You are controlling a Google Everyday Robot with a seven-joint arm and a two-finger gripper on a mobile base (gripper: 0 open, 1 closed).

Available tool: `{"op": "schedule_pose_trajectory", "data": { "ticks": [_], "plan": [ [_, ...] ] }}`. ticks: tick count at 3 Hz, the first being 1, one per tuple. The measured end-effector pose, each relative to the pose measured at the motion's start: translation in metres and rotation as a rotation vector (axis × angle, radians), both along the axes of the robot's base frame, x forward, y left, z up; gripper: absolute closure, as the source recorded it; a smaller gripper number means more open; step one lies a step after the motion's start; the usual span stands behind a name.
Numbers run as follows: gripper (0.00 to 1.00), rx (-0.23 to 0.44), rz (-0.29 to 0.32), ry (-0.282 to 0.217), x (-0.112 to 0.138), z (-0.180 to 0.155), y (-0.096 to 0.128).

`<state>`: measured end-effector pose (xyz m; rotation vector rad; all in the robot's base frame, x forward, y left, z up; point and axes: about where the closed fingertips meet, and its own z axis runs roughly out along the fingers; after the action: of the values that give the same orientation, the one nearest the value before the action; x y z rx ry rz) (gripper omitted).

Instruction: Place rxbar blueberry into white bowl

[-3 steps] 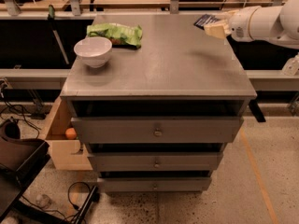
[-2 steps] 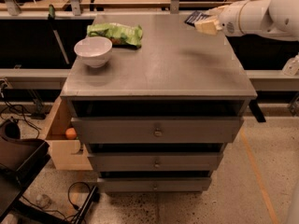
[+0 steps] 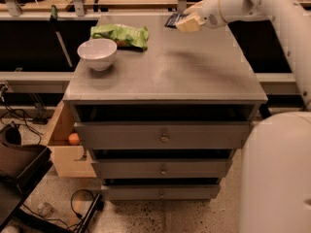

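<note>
The white bowl [image 3: 97,53] stands upright on the left part of the grey cabinet top [image 3: 184,74]. My gripper [image 3: 184,21] hangs above the far middle of the top, well right of the bowl. It is shut on the rxbar blueberry [image 3: 173,19], a small dark navy bar that sticks out to the left of the fingers and is held above the surface. The white arm reaches in from the upper right.
A crinkled green snack bag [image 3: 121,34] lies just behind and right of the bowl, between bowl and gripper. The cabinet has several drawers [image 3: 163,136]. A wooden box [image 3: 63,144] with an orange ball stands at the cabinet's lower left. Cables lie on the floor.
My gripper has moved left along the far edge of the cabinet top, carrying the dark blue bar towards the green bag and the bowl. The bowl and bag have not moved.
</note>
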<state>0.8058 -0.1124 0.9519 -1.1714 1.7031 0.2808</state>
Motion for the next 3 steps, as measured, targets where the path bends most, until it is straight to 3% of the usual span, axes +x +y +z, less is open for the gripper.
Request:
{"op": "schedule_pose_trajectory", "data": {
  "ticks": [1, 3],
  "plan": [
    [1.0, -0.088, 0.101, 0.033, -0.004, 0.0, 0.047],
    [1.0, -0.179, 0.304, 0.076, -0.029, -0.004, 0.12]
  ]
}}
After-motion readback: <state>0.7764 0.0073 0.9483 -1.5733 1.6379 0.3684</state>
